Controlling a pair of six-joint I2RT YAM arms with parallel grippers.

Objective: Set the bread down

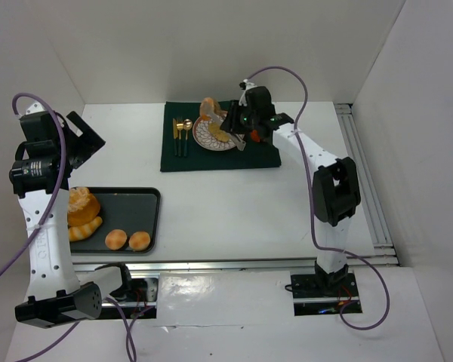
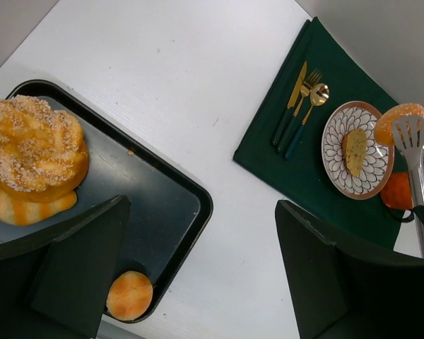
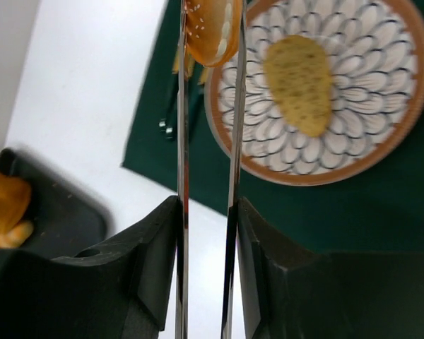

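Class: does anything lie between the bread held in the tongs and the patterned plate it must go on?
Nothing visible blocks it. The bread hangs in the tongs by the plate edge. A flat slice already lies mid-plate, with bare plate around it.

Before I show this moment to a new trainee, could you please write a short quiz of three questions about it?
1. True or false: the right gripper grips tongs that clamp a bread roll.
2. How many small round rolls lie on the black tray? A) one B) two C) four
3. Fill in: the patterned plate rests on a ____.

Key: 1 true; 2 B; 3 green cloth.
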